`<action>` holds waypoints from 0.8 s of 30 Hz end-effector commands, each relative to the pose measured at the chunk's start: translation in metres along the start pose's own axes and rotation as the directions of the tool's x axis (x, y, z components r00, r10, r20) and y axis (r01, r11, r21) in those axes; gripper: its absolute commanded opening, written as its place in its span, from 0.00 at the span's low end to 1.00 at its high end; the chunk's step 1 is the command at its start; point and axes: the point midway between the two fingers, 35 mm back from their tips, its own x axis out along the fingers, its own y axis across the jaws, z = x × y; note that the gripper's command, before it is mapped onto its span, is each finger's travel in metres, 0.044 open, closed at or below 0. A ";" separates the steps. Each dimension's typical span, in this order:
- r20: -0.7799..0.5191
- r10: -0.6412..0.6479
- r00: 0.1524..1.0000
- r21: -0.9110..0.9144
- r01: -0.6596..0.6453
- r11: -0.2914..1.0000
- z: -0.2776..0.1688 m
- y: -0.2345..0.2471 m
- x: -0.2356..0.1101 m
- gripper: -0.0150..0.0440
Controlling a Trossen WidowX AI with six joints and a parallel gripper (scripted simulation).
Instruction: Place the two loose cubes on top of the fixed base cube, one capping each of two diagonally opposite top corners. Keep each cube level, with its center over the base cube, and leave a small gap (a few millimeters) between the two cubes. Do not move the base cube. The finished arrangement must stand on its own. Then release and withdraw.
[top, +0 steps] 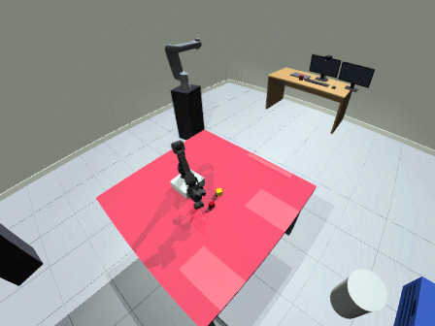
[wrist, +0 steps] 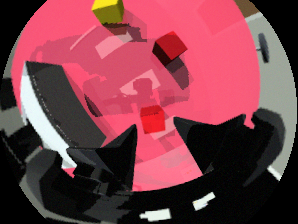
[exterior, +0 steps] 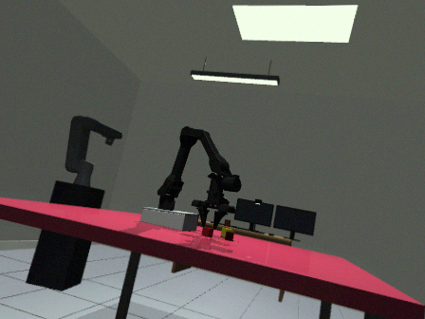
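Three small cubes lie on the red table (top: 146, 213) (exterior: 294, 266). A bright red cube (exterior: 207, 231) (wrist: 152, 119) sits right below my gripper (top: 198, 206) (exterior: 210, 221) (wrist: 160, 139), in line with the gap between the fingers. In the top view the gripper hides it. The gripper is open and empty, with its fingertips just above this cube. A darker red cube (top: 211, 207) (exterior: 230, 235) (wrist: 170, 46) lies a short way beyond. A yellow cube (top: 218, 192) (exterior: 225, 232) (wrist: 108, 6) lies farther off. I cannot tell which cube is the fixed base.
The arm's white base plate (top: 178, 184) (exterior: 168, 218) stands close behind the cubes. A second arm on a black pedestal (top: 186, 109) (exterior: 71, 228) stands past the table's far edge. A desk with monitors (top: 311, 84), a white cylinder (top: 359, 293) and a blue box (top: 418, 303) stand on the floor.
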 end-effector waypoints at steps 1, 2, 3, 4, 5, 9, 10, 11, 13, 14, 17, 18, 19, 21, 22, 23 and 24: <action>-0.004 0.008 1.000 -0.006 -0.008 1.000 -0.001 0.001 0.008 0.70; -0.004 0.008 1.000 -0.006 -0.008 1.000 -0.001 0.001 0.010 0.70; -0.004 0.008 1.000 -0.006 -0.008 1.000 -0.001 0.001 0.011 0.70; -0.004 0.008 1.000 -0.006 -0.008 1.000 -0.001 0.002 0.013 0.70; -0.004 0.008 1.000 -0.006 -0.008 1.000 -0.001 0.002 0.015 0.70; -0.004 0.008 1.000 -0.006 -0.008 1.000 -0.001 0.002 0.019 0.70; -0.004 0.008 1.000 -0.006 -0.008 1.000 -0.001 0.002 0.019 0.66; -0.004 0.008 1.000 -0.006 -0.008 1.000 -0.001 0.002 0.019 0.61; -0.004 0.008 1.000 -0.006 -0.008 1.000 -0.001 0.002 0.019 0.53; -0.004 0.008 1.000 -0.006 -0.008 1.000 -0.001 0.002 0.019 0.48; -0.004 0.008 1.000 -0.006 -0.008 1.000 -0.001 0.002 0.019 0.43; -0.004 0.008 1.000 -0.006 -0.008 1.000 -0.001 0.002 0.019 0.43; -0.004 0.008 1.000 -0.006 -0.008 1.000 -0.001 0.002 0.018 0.43; -0.004 0.008 1.000 -0.006 -0.008 1.000 -0.001 0.001 0.014 0.43; -0.004 0.008 1.000 -0.006 -0.008 1.000 -0.001 0.000 0.011 0.43; -0.004 0.008 1.000 -0.006 -0.008 1.000 -0.001 0.000 0.008 0.43; -0.004 0.008 1.000 -0.006 -0.008 1.000 -0.001 -0.001 0.005 0.43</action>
